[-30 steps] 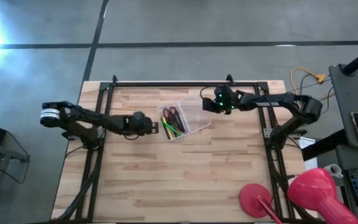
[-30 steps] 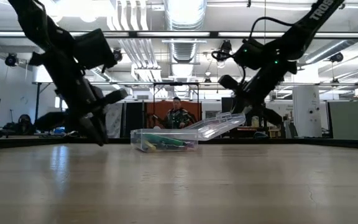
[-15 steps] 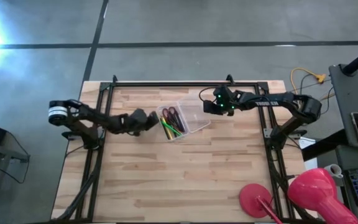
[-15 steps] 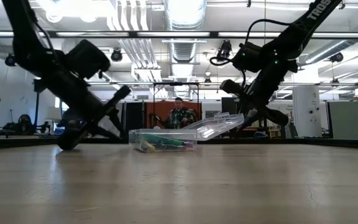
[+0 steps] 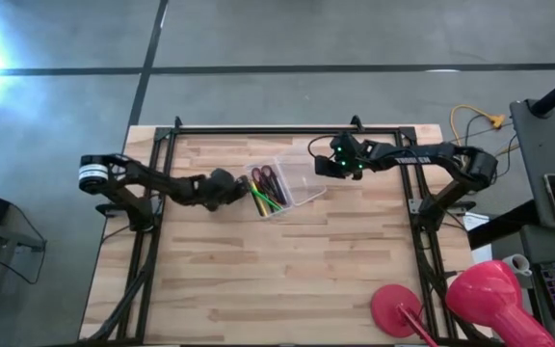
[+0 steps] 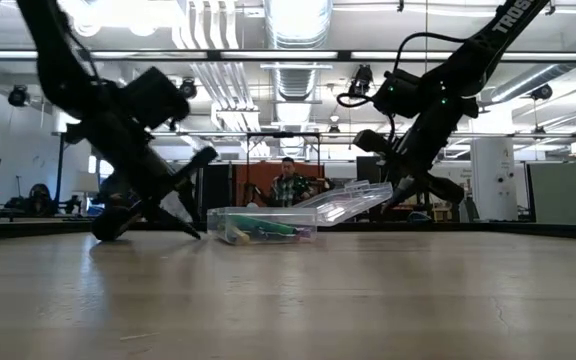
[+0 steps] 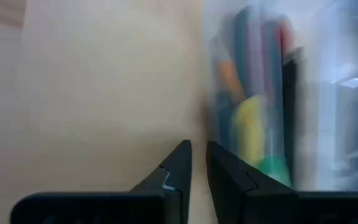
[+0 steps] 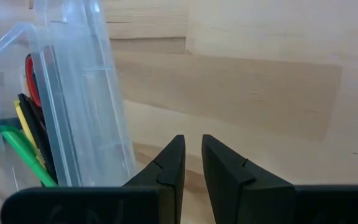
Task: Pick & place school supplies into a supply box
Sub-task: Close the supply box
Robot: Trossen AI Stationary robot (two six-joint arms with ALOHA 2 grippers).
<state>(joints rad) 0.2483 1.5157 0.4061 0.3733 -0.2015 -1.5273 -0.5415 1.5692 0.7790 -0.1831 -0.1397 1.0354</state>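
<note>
Both sets of jaws are seen almost together, gripping nothing. The school supplies (image 5: 266, 189) are already gathered inside the supply box (image 5: 298, 200) at mid-bench, its clear lid (image 6: 353, 203) propped half open. The left gripper (image 5: 237, 189) is placed low, just beside the box's end; the right gripper (image 5: 328, 165) is held by the lid. Closing the lid is judged to be the step in hand: a gentle lift up and over to the left is called for next.

Two dark jointed arms, white band, green lights, seemingly black cables
</note>
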